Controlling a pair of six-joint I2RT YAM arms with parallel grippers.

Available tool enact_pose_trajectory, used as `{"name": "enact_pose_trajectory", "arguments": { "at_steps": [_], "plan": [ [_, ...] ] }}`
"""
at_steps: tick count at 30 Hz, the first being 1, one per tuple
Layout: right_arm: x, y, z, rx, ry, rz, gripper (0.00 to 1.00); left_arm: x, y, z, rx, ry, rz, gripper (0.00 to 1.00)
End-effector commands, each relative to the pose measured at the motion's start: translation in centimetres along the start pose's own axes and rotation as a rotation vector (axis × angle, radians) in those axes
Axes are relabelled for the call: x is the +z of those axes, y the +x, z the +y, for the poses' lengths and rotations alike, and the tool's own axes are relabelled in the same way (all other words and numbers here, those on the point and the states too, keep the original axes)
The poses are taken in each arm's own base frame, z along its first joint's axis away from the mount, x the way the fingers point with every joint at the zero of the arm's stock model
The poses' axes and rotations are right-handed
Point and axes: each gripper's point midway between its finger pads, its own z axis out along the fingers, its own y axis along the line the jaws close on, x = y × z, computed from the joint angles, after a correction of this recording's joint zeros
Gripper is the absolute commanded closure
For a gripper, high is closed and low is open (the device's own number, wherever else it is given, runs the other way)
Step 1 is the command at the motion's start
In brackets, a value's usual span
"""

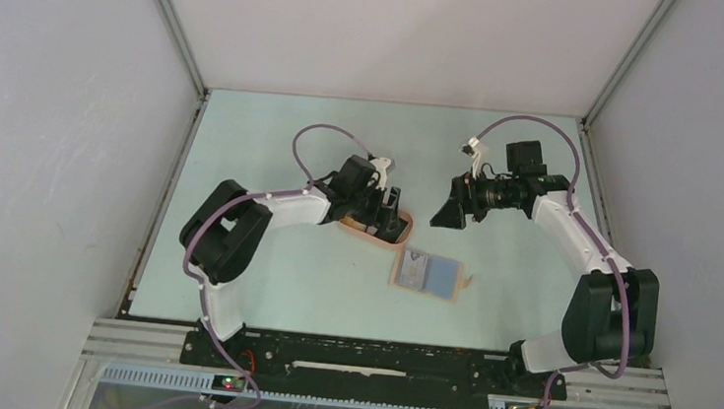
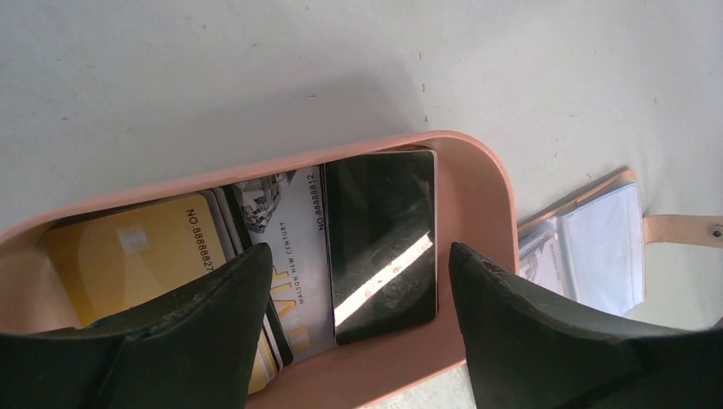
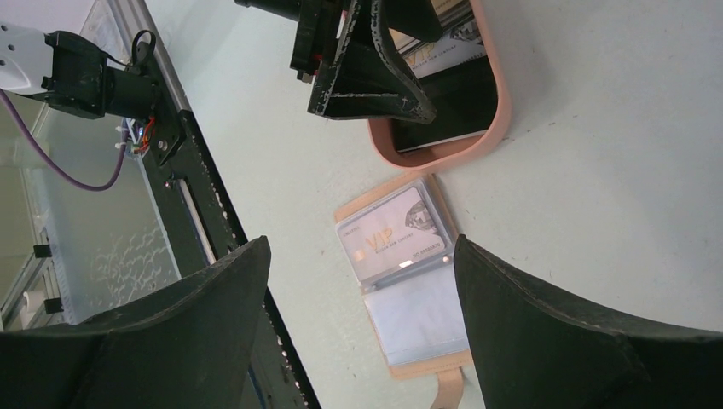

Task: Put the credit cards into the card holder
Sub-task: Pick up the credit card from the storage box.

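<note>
The tan card holder (image 1: pixel 429 273) lies open on the table, a grey VIP card (image 3: pixel 394 234) in one clear sleeve and a snap strap at its end; it also shows in the left wrist view (image 2: pixel 597 243). The peach tray (image 2: pixel 477 204) holds a black card (image 2: pixel 382 243), a grey VIP card (image 2: pixel 290 247) and a yellow-orange card (image 2: pixel 136 256). My left gripper (image 2: pixel 358 281) is open and empty, low over the tray with the black card between its fingers. My right gripper (image 3: pixel 362 281) is open and empty, raised right of the tray and above the holder.
The peach tray (image 1: pixel 376 228) sits under the left gripper, just up and left of the holder. White walls enclose the table on three sides. A black rail (image 1: pixel 374 359) runs along the near edge.
</note>
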Motion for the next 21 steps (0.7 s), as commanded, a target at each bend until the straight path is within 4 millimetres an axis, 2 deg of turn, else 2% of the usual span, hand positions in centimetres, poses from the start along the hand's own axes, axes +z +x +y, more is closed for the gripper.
{"name": "enact_pose_trajectory", "arguments": {
  "at_steps": [1,21],
  "plan": [
    [0.0,-0.2,0.1,-0.010,-0.016,-0.008,0.13,0.2,-2.0,-1.3,-0.011,0.059,-0.010,0.20],
    [-0.2,-0.3,0.4,-0.021,-0.020,-0.012,0.13,1.3,0.6,-2.5,-0.130,0.157,0.113,0.30]
  ]
}}
